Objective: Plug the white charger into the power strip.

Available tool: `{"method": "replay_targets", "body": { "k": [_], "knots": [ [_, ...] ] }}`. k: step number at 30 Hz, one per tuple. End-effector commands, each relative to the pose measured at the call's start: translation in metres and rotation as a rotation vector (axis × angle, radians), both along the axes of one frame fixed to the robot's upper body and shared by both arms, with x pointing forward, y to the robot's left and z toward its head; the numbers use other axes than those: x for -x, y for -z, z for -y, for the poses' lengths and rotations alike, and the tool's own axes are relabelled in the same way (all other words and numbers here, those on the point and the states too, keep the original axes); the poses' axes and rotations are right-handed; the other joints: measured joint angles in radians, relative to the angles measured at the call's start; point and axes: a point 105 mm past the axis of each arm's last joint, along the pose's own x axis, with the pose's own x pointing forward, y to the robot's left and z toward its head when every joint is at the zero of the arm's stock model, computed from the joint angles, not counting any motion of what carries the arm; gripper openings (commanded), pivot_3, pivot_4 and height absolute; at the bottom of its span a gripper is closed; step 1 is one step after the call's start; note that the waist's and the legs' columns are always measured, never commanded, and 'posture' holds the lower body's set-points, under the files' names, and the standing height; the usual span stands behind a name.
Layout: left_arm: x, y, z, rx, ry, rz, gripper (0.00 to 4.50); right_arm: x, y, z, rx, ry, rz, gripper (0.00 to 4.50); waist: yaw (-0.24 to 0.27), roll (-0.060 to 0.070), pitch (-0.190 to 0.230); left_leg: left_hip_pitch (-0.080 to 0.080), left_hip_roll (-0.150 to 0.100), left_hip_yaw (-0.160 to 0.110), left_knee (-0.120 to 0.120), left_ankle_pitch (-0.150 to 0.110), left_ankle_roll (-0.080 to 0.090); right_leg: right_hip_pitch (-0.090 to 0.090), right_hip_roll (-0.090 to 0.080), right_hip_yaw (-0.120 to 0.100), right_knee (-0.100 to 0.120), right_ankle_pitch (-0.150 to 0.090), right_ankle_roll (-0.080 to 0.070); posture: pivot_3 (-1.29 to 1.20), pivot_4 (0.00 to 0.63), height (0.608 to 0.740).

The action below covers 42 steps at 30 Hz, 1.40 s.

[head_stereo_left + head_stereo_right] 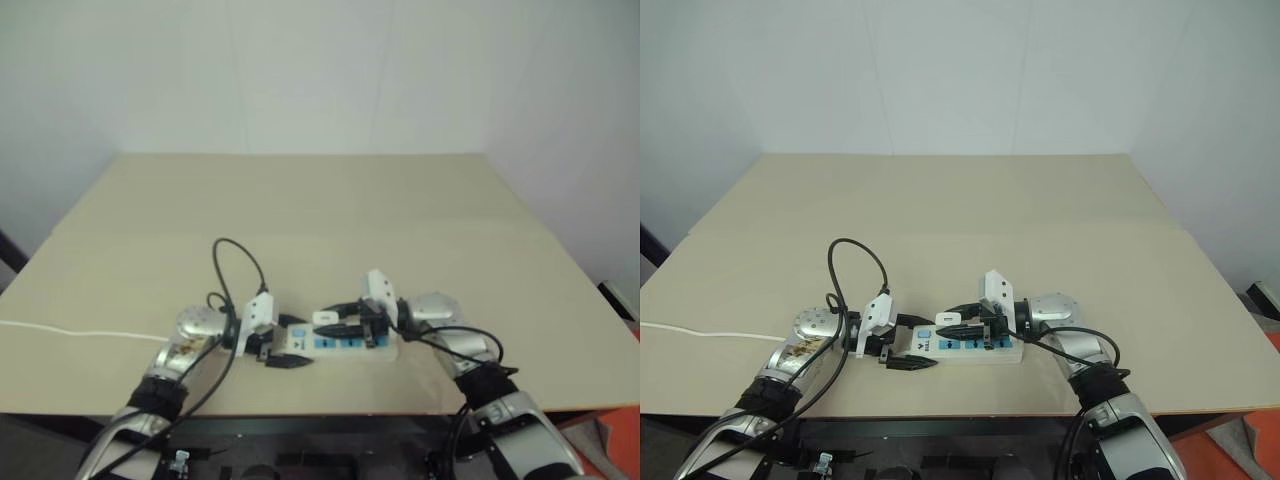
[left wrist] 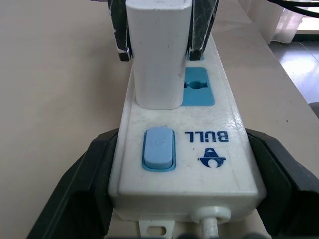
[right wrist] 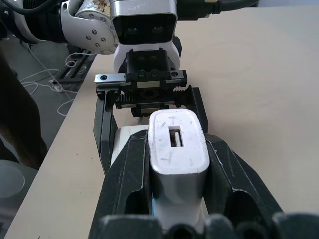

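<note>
The power strip [image 1: 975, 348] lies flat near the table's front edge, its blue sockets facing up. My left gripper [image 1: 908, 346] is shut on the strip's switch end, with a black finger [image 2: 75, 189] pressed against each long side. The white charger [image 2: 158, 55] stands upright on the strip, its base against the socket beside the blue switch [image 2: 158, 148]; its prongs are hidden. My right gripper [image 1: 962, 322] reaches in from the right and is shut on the charger [image 3: 177, 144], one finger [image 3: 127, 172] on each side.
The strip's thin white cord [image 1: 700, 333] trails left across the tan table [image 1: 940, 200]. A black cable [image 1: 855, 250] loops up above my left wrist. The table's front edge runs just below both grippers.
</note>
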Motion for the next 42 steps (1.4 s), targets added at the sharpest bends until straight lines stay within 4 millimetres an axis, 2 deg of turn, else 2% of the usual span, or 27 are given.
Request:
{"method": "replay_targets", "body": {
  "k": [1,12,13,17,21,23,25,27,30,35,39,42],
  "knots": [
    [-0.003,-0.004,-0.012,-0.021,-0.028,0.013,3.29,0.026,0.079,0.021,0.236,0.026,-0.233,1.15,0.000,0.000,0.000,0.000,0.000,0.000,0.000,0.000,0.000,0.000,0.000,0.000,0.000,0.000,0.000,0.00,0.150,0.740],
    [-0.002,-0.003,-0.012,-0.020,-0.029,0.011,3.29,0.022,0.076,0.022,0.238,0.035,-0.225,1.15,0.000,0.000,-0.001,0.001,0.000,0.000,-0.001,0.000,0.000,0.000,0.000,0.000,0.000,0.000,0.000,0.00,0.150,0.740],
    [-0.001,-0.003,-0.012,-0.020,-0.029,0.011,3.29,0.021,0.075,0.021,0.237,0.036,-0.224,1.87,0.000,0.000,-0.001,0.001,0.000,0.000,-0.001,0.000,0.000,0.000,0.000,0.000,0.000,0.000,0.000,0.00,0.150,0.740],
    [-0.001,-0.002,-0.012,-0.018,-0.028,0.010,3.29,0.021,0.070,0.019,0.235,0.017,-0.216,3.04,0.000,-0.004,-0.003,0.000,0.000,0.000,-0.002,0.000,0.000,0.000,0.000,0.000,-0.001,0.000,0.000,0.00,0.150,0.740],
    [-0.002,-0.003,-0.011,-0.016,-0.027,0.009,3.29,0.023,0.069,0.018,0.239,0.003,-0.206,4.46,0.000,-0.006,-0.004,0.000,0.000,0.000,-0.002,0.000,0.000,0.000,0.000,0.000,-0.001,-0.001,0.000,0.00,0.150,0.740],
    [-0.002,-0.003,-0.011,-0.014,-0.033,0.009,3.29,0.023,0.068,0.018,0.243,-0.002,-0.196,4.46,0.000,-0.006,-0.004,0.000,0.000,0.000,-0.003,0.000,0.000,-0.001,0.000,0.000,-0.001,-0.001,0.000,0.00,0.150,0.740],
    [-0.001,-0.007,-0.010,0.000,-0.017,-0.027,4.00,0.022,0.066,0.017,0.244,-0.003,-0.186,4.50,0.000,-0.006,-0.004,0.000,0.000,0.000,-0.003,0.000,0.000,-0.001,0.000,0.000,-0.001,-0.001,-0.001,0.00,0.150,0.740],
    [-0.002,-0.013,-0.008,0.024,-0.024,-0.028,4.48,0.019,0.062,0.018,0.237,0.007,-0.164,4.50,0.000,-0.006,-0.004,0.000,0.000,0.000,-0.003,0.000,0.000,-0.001,0.000,0.000,-0.001,-0.001,0.000,0.00,0.150,0.740],
    [-0.002,-0.026,-0.011,0.042,-0.013,-0.013,4.48,0.013,0.049,0.022,0.213,0.035,-0.111,4.50,0.008,-0.007,-0.003,0.000,0.000,0.000,-0.003,0.000,0.000,-0.001,0.000,0.000,-0.001,-0.001,0.000,0.00,0.150,0.740],
    [0.012,-0.058,-0.031,0.070,0.033,-0.018,4.48,0.004,0.005,0.044,0.164,0.103,0.024,4.50,0.022,-0.006,0.002,-0.004,0.000,0.000,-0.003,0.000,0.000,-0.004,-0.001,0.000,-0.002,-0.001,0.000,0.00,0.150,0.740],
    [0.024,-0.079,-0.048,0.058,0.053,-0.033,4.48,0.013,-0.031,0.070,0.150,0.124,0.084,4.50,0.026,-0.002,0.012,-0.017,-0.001,0.000,-0.001,0.000,0.000,-0.017,-0.002,-0.001,0.000,0.000,0.000,0.00,0.150,0.740],
    [0.023,-0.091,-0.065,0.049,-0.001,-0.006,4.48,0.017,-0.059,0.100,0.138,0.188,0.119,4.50,0.024,0.000,0.024,-0.022,-0.001,0.000,0.000,0.000,0.000,-0.021,-0.002,-0.001,0.000,0.000,0.000,0.00,0.150,0.740]
  ]
}}
